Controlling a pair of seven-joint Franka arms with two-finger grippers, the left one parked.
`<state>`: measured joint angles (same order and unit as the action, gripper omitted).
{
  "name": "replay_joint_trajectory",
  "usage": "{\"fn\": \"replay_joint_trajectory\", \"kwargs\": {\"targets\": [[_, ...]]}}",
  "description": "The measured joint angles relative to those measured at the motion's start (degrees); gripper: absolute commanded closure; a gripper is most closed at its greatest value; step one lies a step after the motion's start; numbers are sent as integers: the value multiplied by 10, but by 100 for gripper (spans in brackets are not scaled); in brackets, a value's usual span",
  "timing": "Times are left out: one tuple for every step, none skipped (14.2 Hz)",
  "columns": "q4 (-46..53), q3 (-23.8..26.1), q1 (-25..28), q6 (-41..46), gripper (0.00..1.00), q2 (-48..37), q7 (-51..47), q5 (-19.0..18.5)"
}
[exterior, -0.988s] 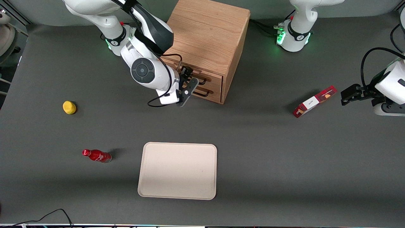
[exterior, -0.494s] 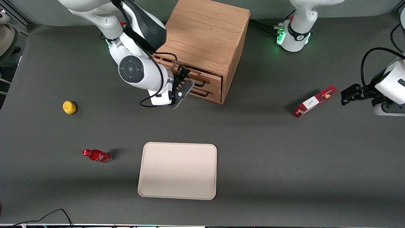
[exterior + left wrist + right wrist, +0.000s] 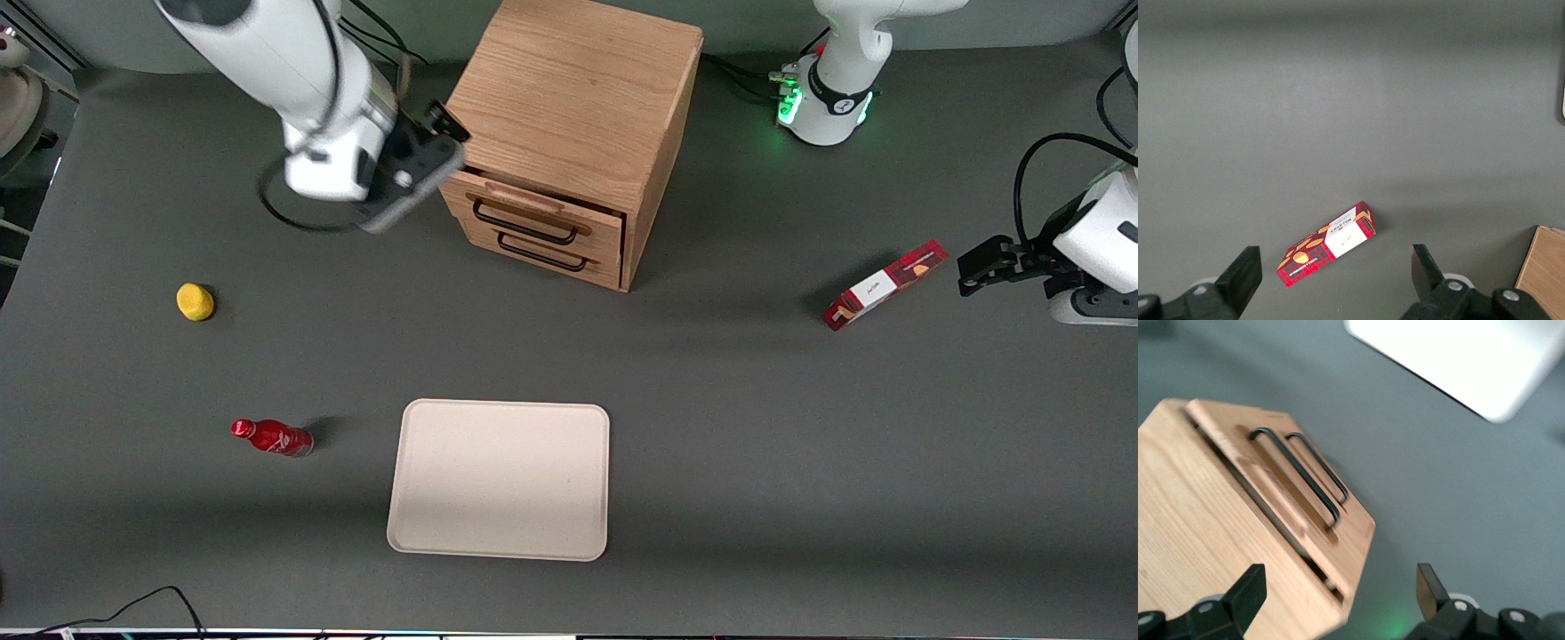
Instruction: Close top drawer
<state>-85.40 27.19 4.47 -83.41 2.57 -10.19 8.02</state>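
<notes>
On the grey worktop (image 3: 756, 427) the cabinet (image 3: 582, 98) stands near the edge farthest from the front camera, its top drawer (image 3: 533, 212) looking nearly flush, and the tool (image 3: 418, 164), wide open and empty beside it, could clip the cabinet's corner or the handle (image 3: 524, 224).

No readable text anywhere. Red box (image 3: 1327, 251) has white label with print too small to read; bottle (image 3: 272, 437) label illegible.
</notes>
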Motion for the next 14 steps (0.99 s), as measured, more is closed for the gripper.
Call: {"fn": "replay_joint_trajectory", "kwargs": {"targets": [[-15, -21, -2, 16, 0, -29, -54, 0], [-37, -39, -5, 25, 0, -54, -101, 0], [-65, -55, -9, 25, 0, -74, -141, -5], [-87, -76, -10, 21, 0, -84, -164, -21], [-102, -104, -11, 7, 0, -87, -173, -39], [-111, -139, -13, -15, 0, -86, -174, -47], [-117, -176, -15, -30, 0, -81, -170, -50], [-122, -206, -18, -37, 0, -76, -159, -54], [-128, -222, -23, -43, 0, -72, -147, -62], [-133, -231, -24, -48, 0, -70, -144, -70], [-137, -234, -24, -55, 0, -69, -144, -74], [-140, -235, -24, -57, 0, -69, -144, -75], [-142, -235, -23, -59, 0, -69, -144, -77], [-144, -235, -22, -61, 0, -68, -144, -78]]}}
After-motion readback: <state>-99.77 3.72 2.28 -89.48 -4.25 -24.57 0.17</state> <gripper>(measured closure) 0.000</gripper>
